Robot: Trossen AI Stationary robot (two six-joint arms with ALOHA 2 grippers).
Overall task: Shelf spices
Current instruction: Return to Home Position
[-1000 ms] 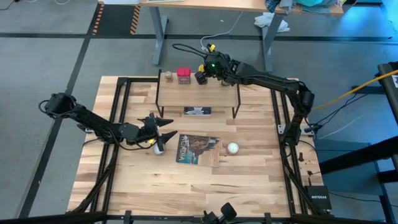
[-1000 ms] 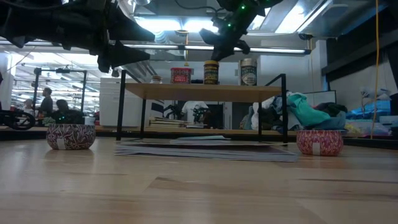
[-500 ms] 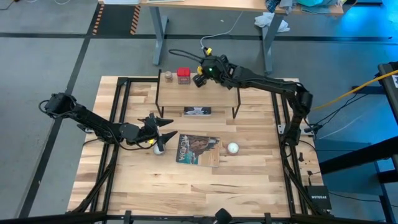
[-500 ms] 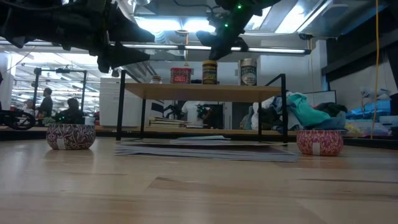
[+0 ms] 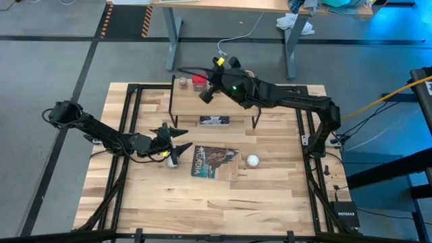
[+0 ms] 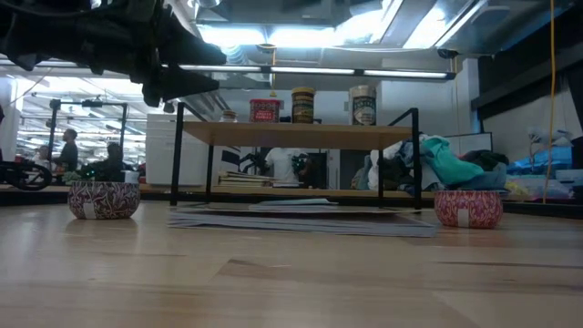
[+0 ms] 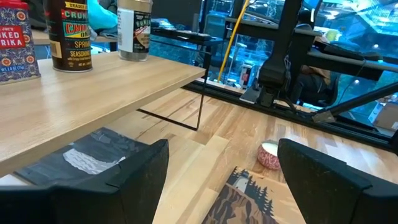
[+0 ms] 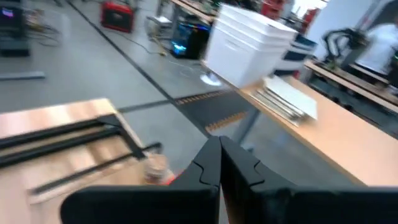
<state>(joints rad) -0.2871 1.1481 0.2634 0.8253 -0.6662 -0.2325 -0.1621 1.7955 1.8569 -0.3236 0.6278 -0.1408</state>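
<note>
R gripper (image 8: 219, 155): fingers pressed together, nothing betw. them, held high over the shelf (image 5: 214, 102). L gripper (image 7: 222, 155): fingers spread wide, empty, well above the surface (image 5: 270, 196) just by a red-and-white tin (image 5: 172, 162), near the picture book (image 5: 216, 162). All 4 spices stand upright in a row on the shelf board: tiny brownish jar (image 6: 229, 116), red tin (image 6: 265, 110), yellow jar (image 6: 302, 106), tan jar (image 6: 363, 105), each apart from the next.

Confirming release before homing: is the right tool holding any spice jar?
No, the right wrist view shows the right tool shut tight, tip against tip, with nothing gripped in it.
</note>
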